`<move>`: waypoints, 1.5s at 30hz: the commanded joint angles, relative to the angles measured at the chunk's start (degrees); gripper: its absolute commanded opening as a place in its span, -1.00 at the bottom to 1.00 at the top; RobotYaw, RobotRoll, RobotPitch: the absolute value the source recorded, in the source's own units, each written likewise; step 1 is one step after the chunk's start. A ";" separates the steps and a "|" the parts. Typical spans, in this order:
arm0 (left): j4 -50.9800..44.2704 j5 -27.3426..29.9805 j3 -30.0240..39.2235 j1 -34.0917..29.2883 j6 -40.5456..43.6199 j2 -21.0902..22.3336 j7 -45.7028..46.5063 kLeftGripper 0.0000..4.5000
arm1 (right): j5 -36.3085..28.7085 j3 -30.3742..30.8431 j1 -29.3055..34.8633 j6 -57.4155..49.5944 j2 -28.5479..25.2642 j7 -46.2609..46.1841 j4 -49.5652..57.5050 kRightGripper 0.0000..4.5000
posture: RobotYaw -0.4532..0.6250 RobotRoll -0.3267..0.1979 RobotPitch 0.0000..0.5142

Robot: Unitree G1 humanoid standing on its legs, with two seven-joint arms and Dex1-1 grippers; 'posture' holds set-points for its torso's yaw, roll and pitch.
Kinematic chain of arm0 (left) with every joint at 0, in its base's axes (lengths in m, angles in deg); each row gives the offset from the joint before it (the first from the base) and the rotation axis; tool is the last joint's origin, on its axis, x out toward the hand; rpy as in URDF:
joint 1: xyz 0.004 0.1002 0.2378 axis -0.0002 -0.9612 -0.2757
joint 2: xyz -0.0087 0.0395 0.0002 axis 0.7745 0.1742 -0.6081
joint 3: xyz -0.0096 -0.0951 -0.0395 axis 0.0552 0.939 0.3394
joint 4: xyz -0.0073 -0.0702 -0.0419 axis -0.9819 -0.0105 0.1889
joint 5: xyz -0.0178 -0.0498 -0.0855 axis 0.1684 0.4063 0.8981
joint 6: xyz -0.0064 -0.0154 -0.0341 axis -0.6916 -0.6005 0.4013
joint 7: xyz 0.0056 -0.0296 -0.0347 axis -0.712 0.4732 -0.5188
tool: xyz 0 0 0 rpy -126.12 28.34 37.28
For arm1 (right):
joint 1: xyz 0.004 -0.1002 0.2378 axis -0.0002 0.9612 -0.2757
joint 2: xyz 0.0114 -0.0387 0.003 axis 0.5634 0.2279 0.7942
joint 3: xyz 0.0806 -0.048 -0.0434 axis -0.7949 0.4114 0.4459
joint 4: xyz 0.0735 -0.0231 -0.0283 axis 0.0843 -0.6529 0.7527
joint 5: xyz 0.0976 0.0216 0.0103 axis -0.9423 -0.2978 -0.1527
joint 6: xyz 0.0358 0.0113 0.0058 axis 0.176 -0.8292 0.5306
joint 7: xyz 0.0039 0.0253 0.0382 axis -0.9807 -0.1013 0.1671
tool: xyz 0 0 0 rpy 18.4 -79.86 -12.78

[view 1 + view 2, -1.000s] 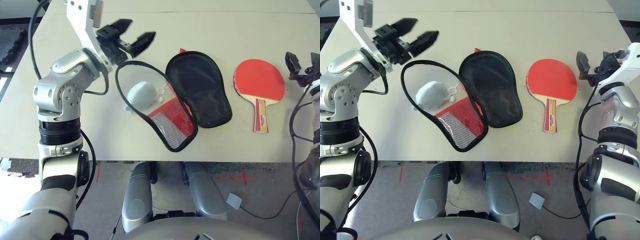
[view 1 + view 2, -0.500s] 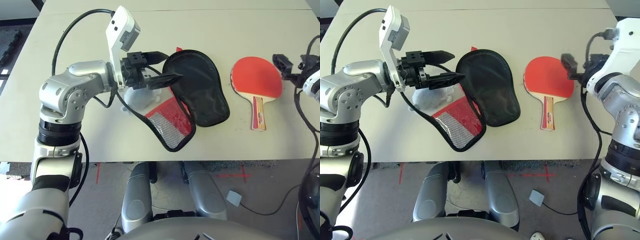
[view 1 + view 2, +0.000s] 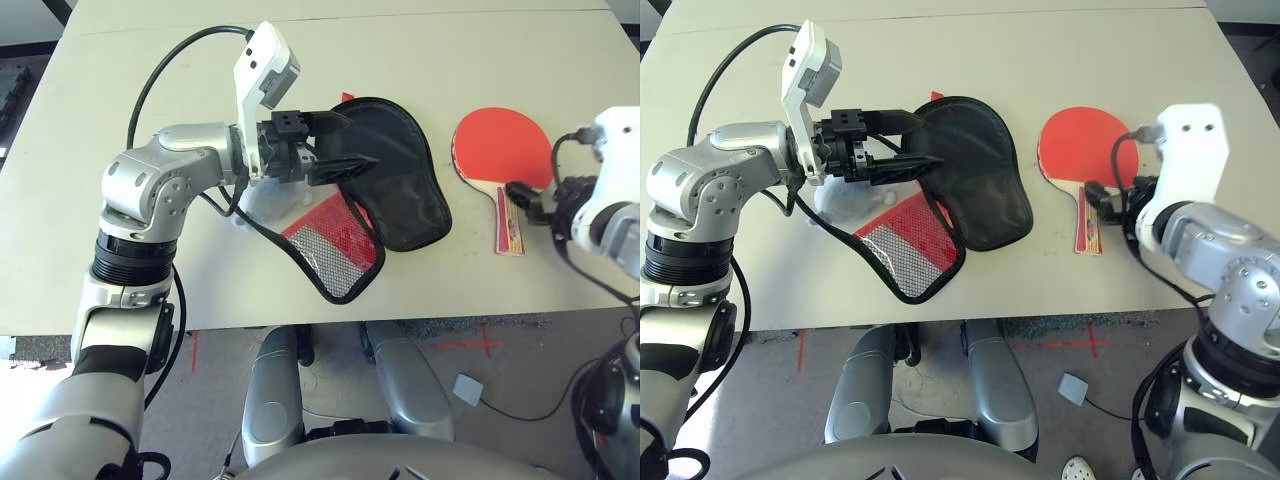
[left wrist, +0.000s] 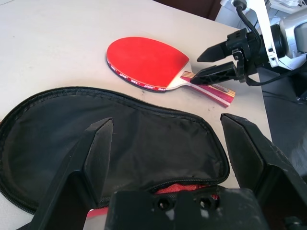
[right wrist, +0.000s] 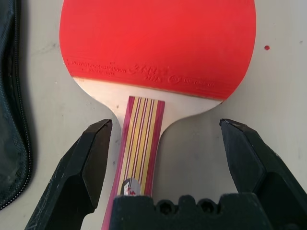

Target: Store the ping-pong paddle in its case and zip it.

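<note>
The ping-pong paddle (image 3: 500,148) lies red face up on the right of the table, its striped handle (image 5: 142,139) pointing to the front edge. My right gripper (image 5: 165,128) is open and straddles the handle just below the blade, one finger on each side, not touching it. The case (image 3: 392,190) lies unzipped in the middle, its black flap spread beside the paddle and its red mesh half (image 3: 338,248) nearer the front. My left gripper (image 3: 345,145) hangs open over the left edge of the black flap (image 4: 124,139), holding nothing.
A grey-white plush charm (image 3: 828,207) peeks out beneath my left wrist, inside the case's open zipper loop. The pale table (image 3: 150,60) has bare room at the back and far left. Its front edge runs close below the case's red half.
My left gripper moved right, from above the plush charm to over the case's black flap. My right arm swung in from the table's right edge and came down astride the paddle's handle.
</note>
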 commanded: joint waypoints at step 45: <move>-6.22 0.45 1.88 -0.34 2.97 3.16 1.55 1.00 | -11.72 11.81 -7.87 1.50 3.51 -3.91 7.09 -0.52 | -0.52 0.25 0.41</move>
